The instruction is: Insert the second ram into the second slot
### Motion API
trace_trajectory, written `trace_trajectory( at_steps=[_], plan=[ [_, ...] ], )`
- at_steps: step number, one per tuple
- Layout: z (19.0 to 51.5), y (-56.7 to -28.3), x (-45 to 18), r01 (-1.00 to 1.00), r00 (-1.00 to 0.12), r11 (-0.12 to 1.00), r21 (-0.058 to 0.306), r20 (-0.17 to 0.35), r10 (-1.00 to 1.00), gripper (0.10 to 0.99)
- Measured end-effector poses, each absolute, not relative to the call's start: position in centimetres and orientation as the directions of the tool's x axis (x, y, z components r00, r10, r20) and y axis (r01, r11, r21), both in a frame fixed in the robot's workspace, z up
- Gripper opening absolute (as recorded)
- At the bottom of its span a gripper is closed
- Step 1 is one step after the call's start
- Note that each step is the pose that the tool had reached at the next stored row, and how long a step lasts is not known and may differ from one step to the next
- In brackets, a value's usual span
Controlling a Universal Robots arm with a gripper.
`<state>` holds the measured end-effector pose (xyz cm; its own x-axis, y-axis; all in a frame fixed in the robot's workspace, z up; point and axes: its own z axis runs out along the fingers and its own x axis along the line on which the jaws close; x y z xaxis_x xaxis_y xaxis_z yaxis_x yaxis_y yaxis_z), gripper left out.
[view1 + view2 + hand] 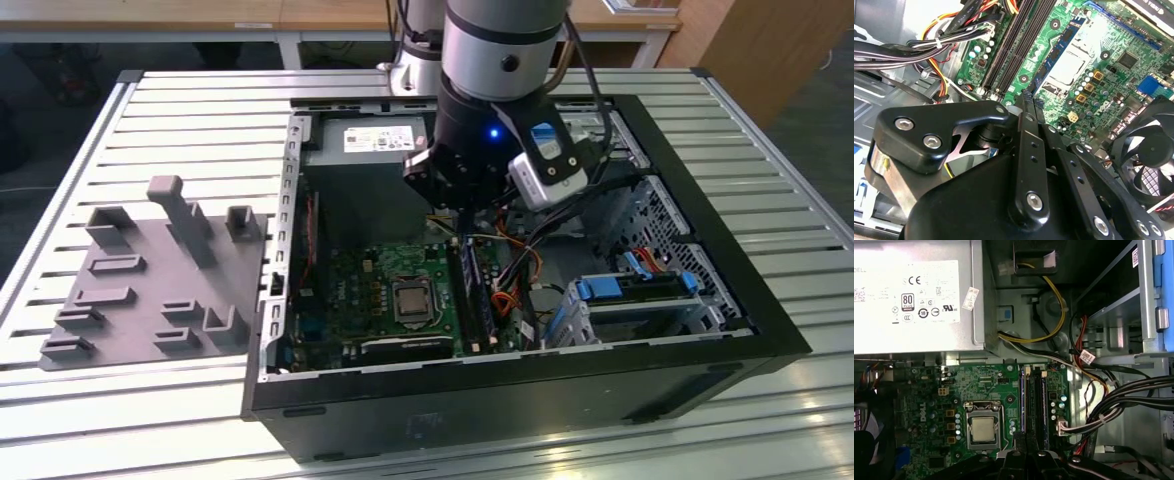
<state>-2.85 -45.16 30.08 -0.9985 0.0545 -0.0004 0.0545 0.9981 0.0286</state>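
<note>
Arm points straight down into the open PC case [534, 415], gripper [1029, 98] pinched fully together, tip just over the slot ends. The second ram [1022, 400] stands on edge in a motherboard slot beside the CPU [983, 430]. The power supply [978, 260] has a white label [906, 302] covered in certification marks.

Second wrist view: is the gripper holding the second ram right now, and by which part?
Nothing visibly held. The gripper looks shut, tips together over the black memory slots; the thin blue circuit-board stick stands in a slot.
</note>
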Motion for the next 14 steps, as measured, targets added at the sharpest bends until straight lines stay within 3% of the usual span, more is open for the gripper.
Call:
trace_trajectory(
  at_steps=[14],
  plan=[
    [29.44, -45.17, -2.89, 0.037, -0.999, 0.999, 0.029, -0.001, 0.037, 0.114]
  ],
)
